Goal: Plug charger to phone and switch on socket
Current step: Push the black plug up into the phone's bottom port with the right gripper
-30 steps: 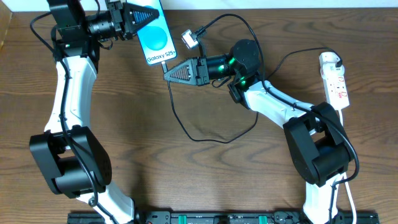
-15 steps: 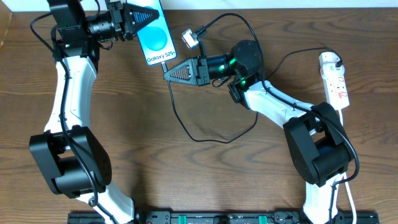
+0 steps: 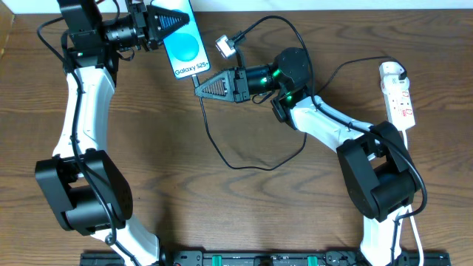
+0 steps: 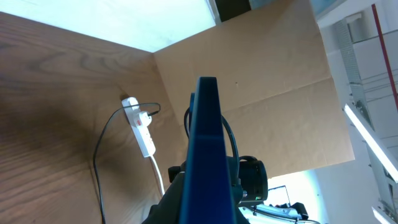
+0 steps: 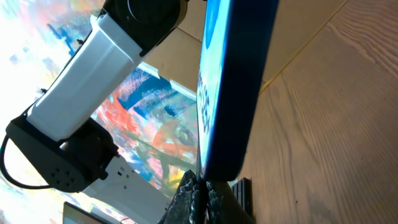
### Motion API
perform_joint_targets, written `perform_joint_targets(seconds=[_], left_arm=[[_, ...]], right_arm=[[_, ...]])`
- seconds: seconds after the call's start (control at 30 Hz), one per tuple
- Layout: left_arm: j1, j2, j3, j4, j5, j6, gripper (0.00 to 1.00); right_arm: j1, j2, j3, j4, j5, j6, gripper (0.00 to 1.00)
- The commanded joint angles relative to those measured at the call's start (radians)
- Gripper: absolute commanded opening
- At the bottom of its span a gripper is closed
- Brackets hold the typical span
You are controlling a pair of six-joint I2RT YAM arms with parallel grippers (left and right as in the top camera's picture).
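Observation:
The phone (image 3: 185, 46), with its bright blue screen and dark "Galaxy S25+" text, is held up at the back of the table by my left gripper (image 3: 176, 18), which is shut on its far end. My right gripper (image 3: 198, 86) is shut on the charger's tip right at the phone's near end. The charger's thin black cable (image 3: 222, 157) loops down across the table. The right wrist view shows the phone's dark edge (image 5: 235, 81) just above the right gripper's (image 5: 202, 190) closed fingertips; the plug tip is hidden there. At the right edge lies the white socket (image 3: 398, 97), also seen in the left wrist view (image 4: 142, 128).
A silver camera with a dark cable is mounted at the right arm's wrist. The right arm's white links (image 3: 325, 122) stretch across the table's middle right. Cardboard walls stand at the table's left and right sides.

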Motion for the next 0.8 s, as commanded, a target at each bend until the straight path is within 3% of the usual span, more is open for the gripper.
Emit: perform_joint_targets(seconds=[0.0, 0.77], left_arm=[[-0.021, -0.022, -0.003, -0.002, 0.062, 0.002, 0.07], [-0.029, -0.022, -0.003, -0.002, 0.062, 0.013, 0.08]], right_arm=[[-0.016, -0.002, 0.008, 0.004, 0.092, -0.019, 0.01], [-0.032, -0.002, 0.008, -0.002, 0.119, 0.011, 0.01]])
